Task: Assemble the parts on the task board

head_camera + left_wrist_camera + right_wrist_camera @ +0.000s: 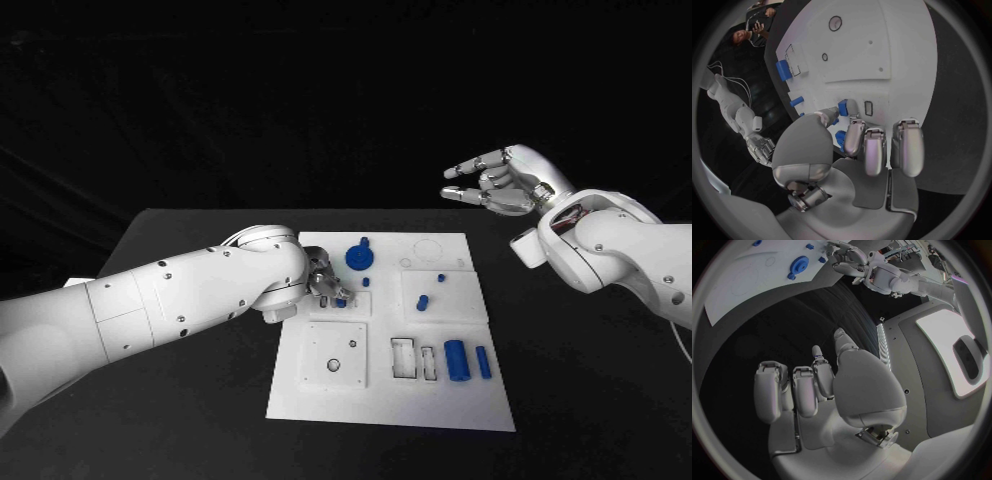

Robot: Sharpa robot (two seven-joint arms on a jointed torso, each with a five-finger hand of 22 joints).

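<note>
Nearest you, two blue cylinders (pixel 466 361) lie on the task board (pixel 389 410). Farther in, your left robot hand (pixel 323 281) pinches a small blue part (pixel 342 299) at the board's left edge. Your right robot hand (pixel 498 180) hovers beyond the counter (pixel 577 400), fingers apart, holding nothing.

Task board (pixel 433 400) matt white plastic; parts (pixel 456 360) smooth blue plastic; table (pixel 173 400) matt black.

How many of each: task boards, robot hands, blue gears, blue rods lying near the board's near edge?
White flat task board: 1
Silver robot hands: 2, left hand and right hand
Blue toothed gear: 1
Blue rods: 2, thick rod and thin rod
Total: 6
</note>
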